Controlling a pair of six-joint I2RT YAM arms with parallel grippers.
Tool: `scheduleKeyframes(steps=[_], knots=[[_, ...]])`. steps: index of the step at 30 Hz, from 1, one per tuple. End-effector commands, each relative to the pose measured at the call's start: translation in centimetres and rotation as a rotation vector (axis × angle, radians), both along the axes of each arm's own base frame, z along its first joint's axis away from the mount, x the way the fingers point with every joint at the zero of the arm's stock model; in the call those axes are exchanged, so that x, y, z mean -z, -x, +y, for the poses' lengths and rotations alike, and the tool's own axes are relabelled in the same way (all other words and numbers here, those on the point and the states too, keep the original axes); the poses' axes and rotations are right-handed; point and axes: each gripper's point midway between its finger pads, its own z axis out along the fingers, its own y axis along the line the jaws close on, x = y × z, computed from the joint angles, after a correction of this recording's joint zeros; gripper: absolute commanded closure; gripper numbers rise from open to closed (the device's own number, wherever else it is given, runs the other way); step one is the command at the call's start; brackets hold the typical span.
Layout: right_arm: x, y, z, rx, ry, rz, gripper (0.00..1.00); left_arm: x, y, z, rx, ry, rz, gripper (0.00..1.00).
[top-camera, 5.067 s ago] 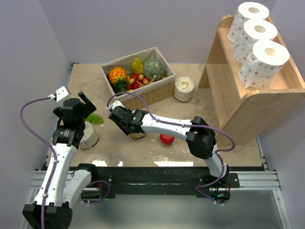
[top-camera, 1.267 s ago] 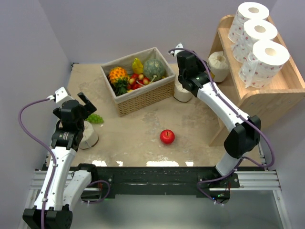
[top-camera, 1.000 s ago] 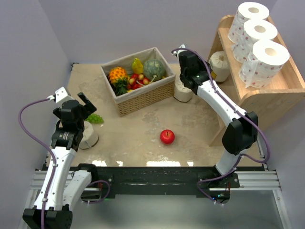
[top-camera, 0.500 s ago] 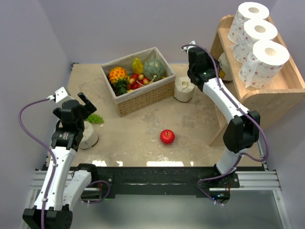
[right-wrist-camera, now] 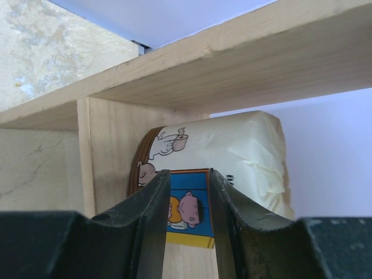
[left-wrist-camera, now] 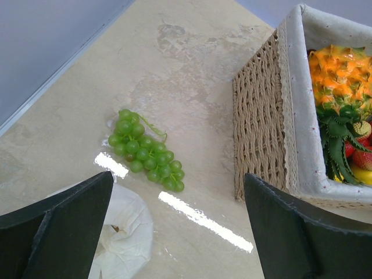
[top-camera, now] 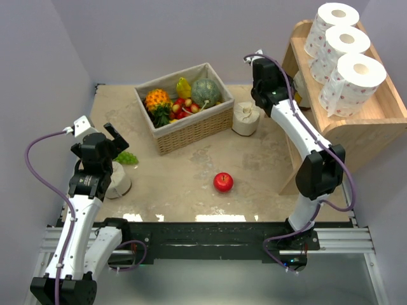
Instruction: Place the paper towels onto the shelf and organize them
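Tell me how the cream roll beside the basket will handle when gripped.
The roll looks like soft wound paper: probably light, denting under a hard squeeze. Standing on its flat end, it should stay put; tipped over, it would likely roll.

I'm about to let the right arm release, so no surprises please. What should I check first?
1. Right tool shut on the wrapped roll: not ok; it is already opening.
2. Wrapped roll under the shelf top board: ok.
3. Wrapped roll seated on the lower board: cannot tell.
4. Left tool open, holding nothing: ok.
5. Three dotted rolls lined up on top: ok.
6. All rolls shelved: not ok; two loose cream rolls remain.
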Motion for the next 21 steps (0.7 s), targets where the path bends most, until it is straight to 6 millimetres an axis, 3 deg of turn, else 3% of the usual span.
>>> scheduleKeyframes(steps=[1,6,10,11,21], knots=[[-4.0,0.7,2.2,-0.096,-0.107,-0.072,0.60,-0.9,-0.4,0.1,0.002,-0.022,-0.036,0.00],[-3.5,2.1,7.0,-0.283,-0.218,-0.039,0.51,-1.0,-0.4,0.1,0.007,-0.021,-0.040,0.00],[-0.3,3.2,10.9,-0.467,-0.312,0.070,0.41,-1.1,-0.4,0.0,0.010,-0.020,-0.045,0.00],[1.2,3.6,12.1,-0.520,-0.353,0.117,0.38,-1.1,-0.4,0.0,0.012,-0.020,-0.044,0.00],[8.7,4.4,14.6,-0.613,-0.414,0.333,0.19,-1.1,-0.4,-0.3,0.023,-0.021,-0.045,0.00]])
